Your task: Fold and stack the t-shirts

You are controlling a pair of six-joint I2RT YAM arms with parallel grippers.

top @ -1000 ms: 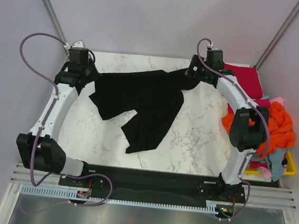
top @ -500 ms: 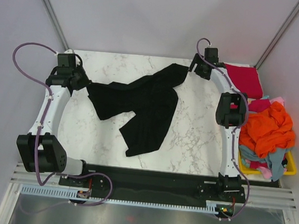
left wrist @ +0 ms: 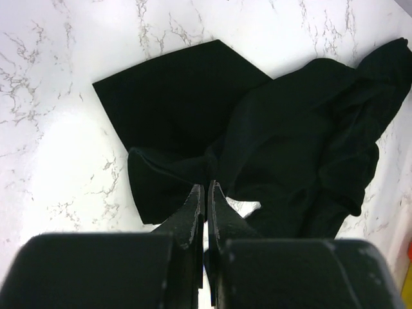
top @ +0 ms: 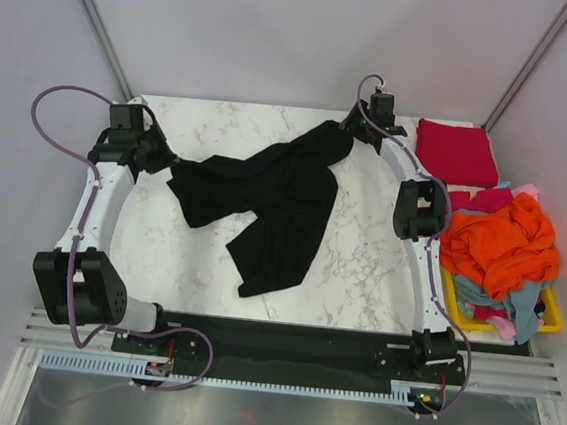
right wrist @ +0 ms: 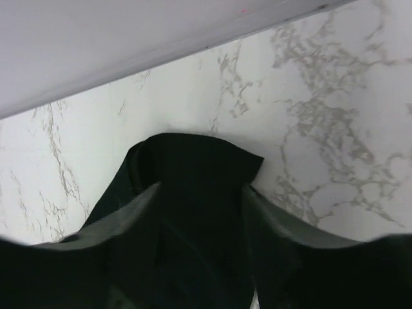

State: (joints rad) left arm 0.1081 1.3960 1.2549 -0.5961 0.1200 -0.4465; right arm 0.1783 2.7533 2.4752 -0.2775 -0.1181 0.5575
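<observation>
One black t-shirt (top: 286,188), two hands: left hand (left wrist: 206,188) pinches its edge, right hand (right wrist: 201,191) closing over its corner.

White marble-patterned table (top: 358,270), plain pale walls (top: 301,33), slanted metal corner posts (top: 90,13), soft even light

Yellow basket (top: 553,319) sits beside marble table (top: 369,261).
</observation>
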